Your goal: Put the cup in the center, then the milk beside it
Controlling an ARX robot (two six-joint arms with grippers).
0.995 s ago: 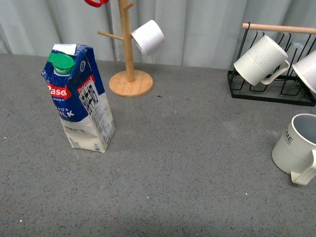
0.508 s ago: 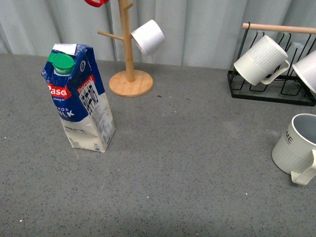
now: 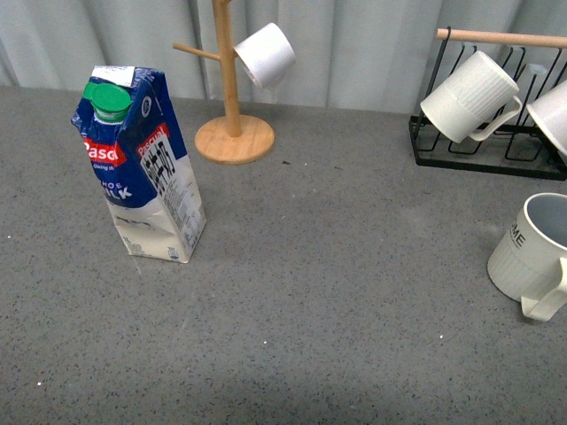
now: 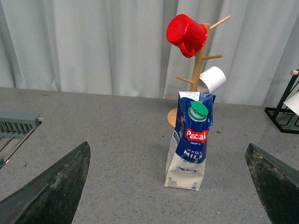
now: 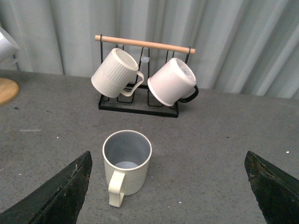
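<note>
The front view has tipped slightly: everything sits higher in frame than a second ago, and the red cup [image 4: 186, 35] atop the wooden mug tree [image 3: 232, 88] has slipped out of that view. Nothing has shifted on the table [image 3: 337, 292] itself.

The milk [image 3: 142, 168] stands upright on the left with its green cap on, in front of the tree. The cup [image 3: 530, 257] stands far right, just in front of the black rack [image 3: 478, 155], well apart from the milk. Its handle faces the camera and its grey-blue inside is bare to the bottom.

A small white cup [image 3: 265, 53] hangs on the tree, and a ribbed mug [image 3: 468, 96] hangs from the rack's bar.

The left gripper [image 4: 167, 147] has its jaws spread wide, facing the milk. The right gripper [image 5: 168, 154] is spread just as wide facing the cup. Neither touches anything.
</note>
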